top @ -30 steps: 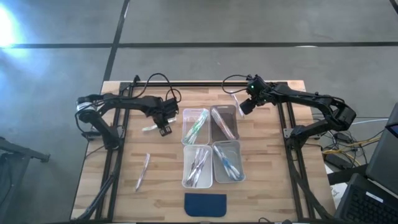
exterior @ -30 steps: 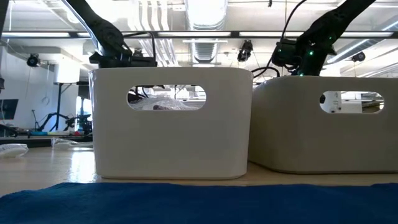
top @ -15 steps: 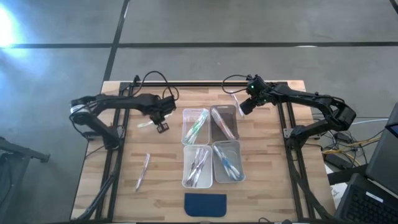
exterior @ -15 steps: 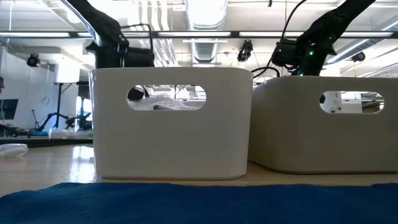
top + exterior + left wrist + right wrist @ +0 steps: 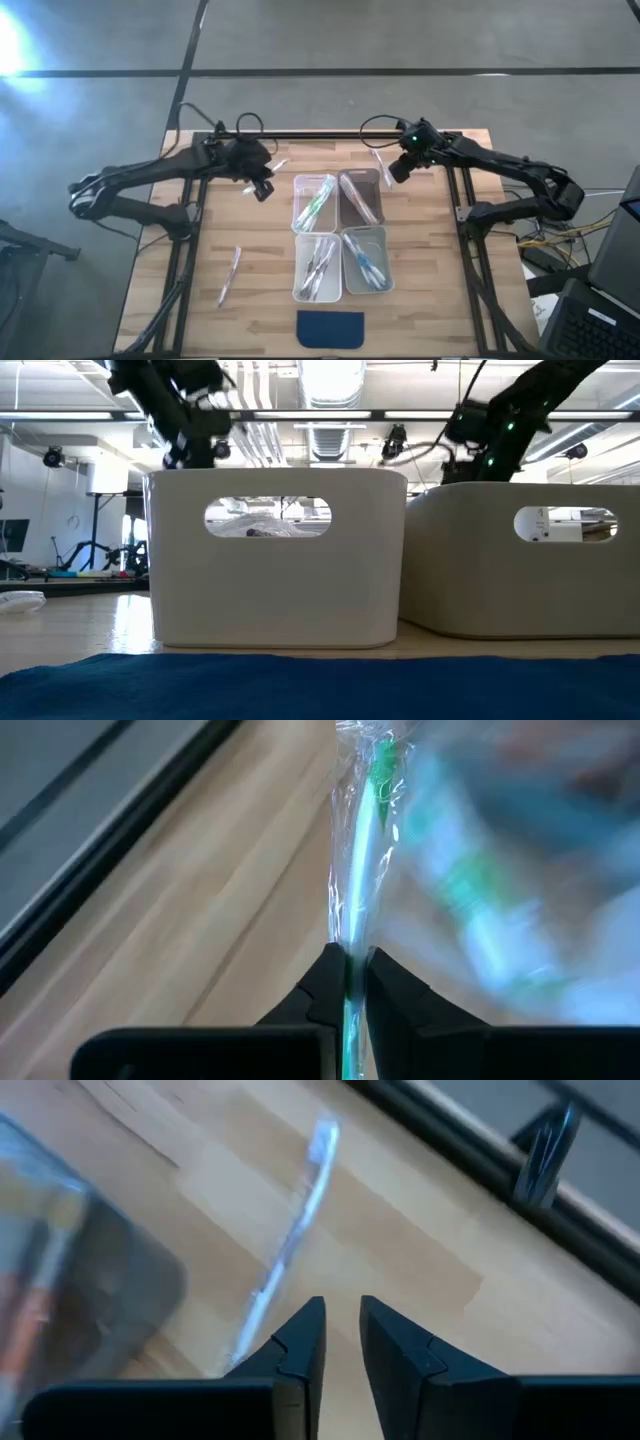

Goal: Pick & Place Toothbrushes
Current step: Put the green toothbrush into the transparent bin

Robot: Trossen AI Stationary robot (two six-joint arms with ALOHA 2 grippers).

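Pad: a dark blue pad (image 5: 331,327) lies at the table's near edge.
Near bins: two clear bins (image 5: 340,263) sit side by side behind the pad, each holding toothbrushes.
Loose brush: one wrapped brush (image 5: 229,276) lies on the wood, well left of the near bins.
Far bins: two more bins (image 5: 338,199) stand behind the first pair – the left one holds green-accented brushes.
Left gripper: the left gripper (image 5: 350,970) hangs above the table, just left of the far bins. Its jaws are pinched tight on a green brush (image 5: 357,890) in clear wrap, which sticks straight out from between the fingers.
Right gripper: the right gripper (image 5: 342,1335) hovers above the table by the far right bin's corner. Its jaws stand a narrow gap apart with nothing between them.
Brush by the right gripper: a whitish brush (image 5: 290,1240) lies flat on the wood, just beside the left finger – outside the gap, not held.
Step in hand: likely the left arm carrying its brush to a bin, the right arm trying for a pick.
Next move: the left needs to reach over the far left bin and let go; the right needs its jaws astride the brush before closing.
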